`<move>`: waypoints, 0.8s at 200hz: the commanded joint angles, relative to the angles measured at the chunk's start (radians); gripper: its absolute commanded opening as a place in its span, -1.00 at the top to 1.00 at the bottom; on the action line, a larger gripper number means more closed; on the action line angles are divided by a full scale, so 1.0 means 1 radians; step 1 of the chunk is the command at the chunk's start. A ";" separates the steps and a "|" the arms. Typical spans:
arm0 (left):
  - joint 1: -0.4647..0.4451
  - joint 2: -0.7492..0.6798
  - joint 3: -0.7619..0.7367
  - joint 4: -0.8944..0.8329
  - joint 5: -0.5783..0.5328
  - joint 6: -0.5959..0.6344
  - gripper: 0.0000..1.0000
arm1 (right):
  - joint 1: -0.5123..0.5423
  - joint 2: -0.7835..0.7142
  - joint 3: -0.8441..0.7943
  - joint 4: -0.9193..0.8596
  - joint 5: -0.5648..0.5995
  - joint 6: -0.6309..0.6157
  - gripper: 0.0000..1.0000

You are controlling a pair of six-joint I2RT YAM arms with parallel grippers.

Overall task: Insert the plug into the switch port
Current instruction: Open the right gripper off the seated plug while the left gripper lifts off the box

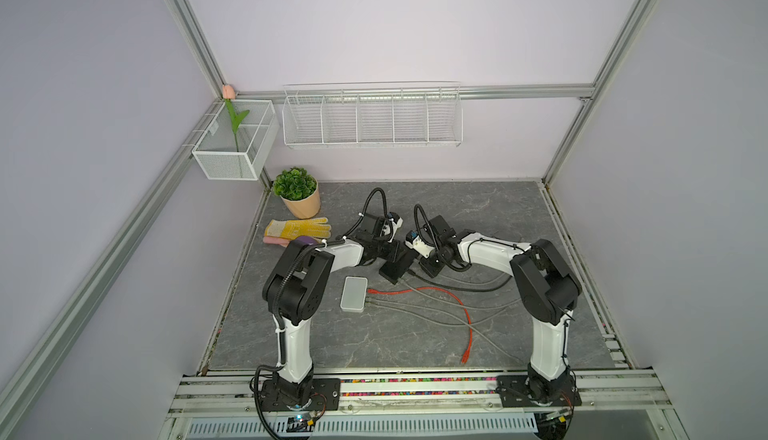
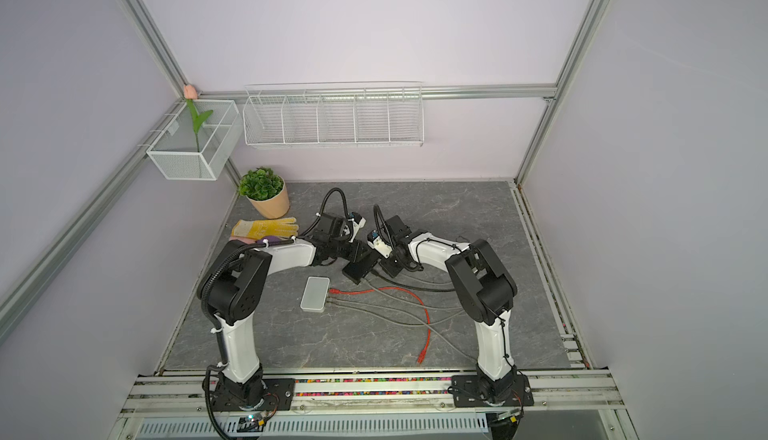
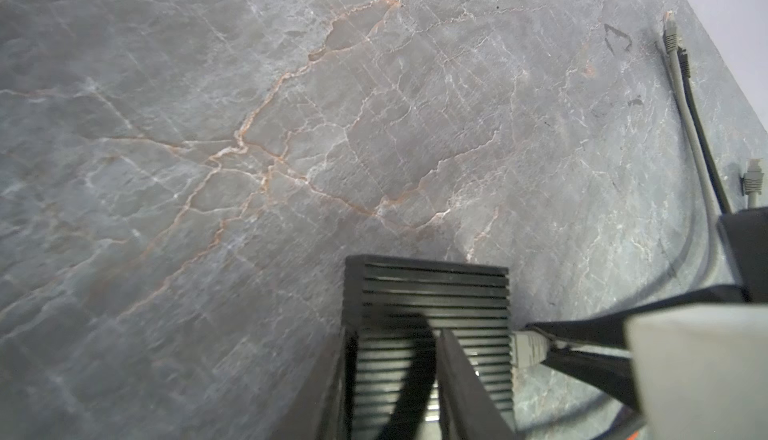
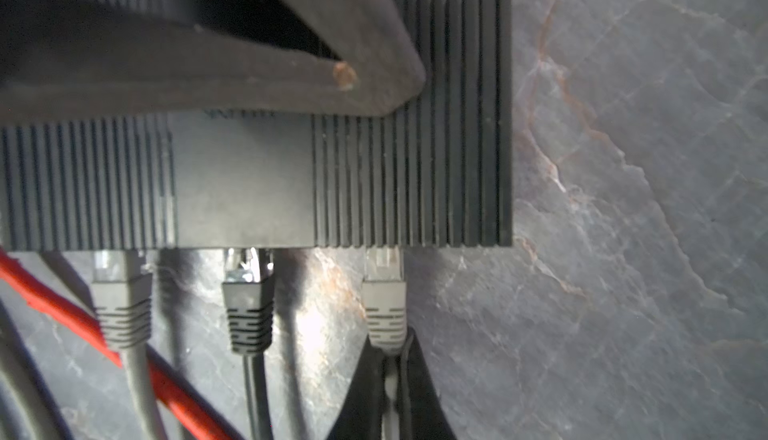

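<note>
Right gripper (image 4: 394, 361) is pinched tight on the rear of the grey plug (image 4: 384, 292). The plug's clear tip sits in the end port of the black switch (image 4: 245, 184), beside two other plugged cables. Left gripper (image 3: 395, 334) clamps the switch body. Both rest on the grey marbled tabletop (image 1: 374, 342), with a white switch (image 1: 354, 294) and a red cable (image 1: 465, 313) nearby. The walls are lilac.

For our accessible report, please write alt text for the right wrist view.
The shut right gripper pinches the rear of a grey plug whose tip meets the port edge of a black switch. A second grey plug and a dark plug sit in the same row.
</note>
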 commanded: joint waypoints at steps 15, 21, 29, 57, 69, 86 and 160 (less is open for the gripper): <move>-0.183 0.081 -0.072 -0.260 0.425 0.020 0.37 | 0.039 0.057 0.014 0.562 -0.063 0.048 0.85; -0.183 0.075 -0.073 -0.262 0.417 0.019 0.37 | 0.041 0.052 0.010 0.561 -0.059 0.049 0.86; -0.180 0.065 -0.076 -0.260 0.404 0.016 0.37 | 0.040 0.046 0.008 0.546 -0.053 0.047 0.86; -0.144 0.029 -0.079 -0.242 0.381 -0.013 0.31 | 0.040 0.014 -0.004 0.472 -0.025 0.030 0.82; -0.121 0.011 -0.070 -0.242 0.362 -0.026 0.27 | 0.042 -0.001 -0.007 0.431 -0.013 0.022 0.74; -0.091 -0.018 -0.043 -0.270 0.291 -0.042 0.26 | 0.044 -0.016 -0.009 0.370 0.033 0.018 0.69; 0.094 -0.129 0.048 -0.403 0.086 -0.066 0.26 | 0.046 -0.081 -0.049 0.211 0.146 -0.026 0.28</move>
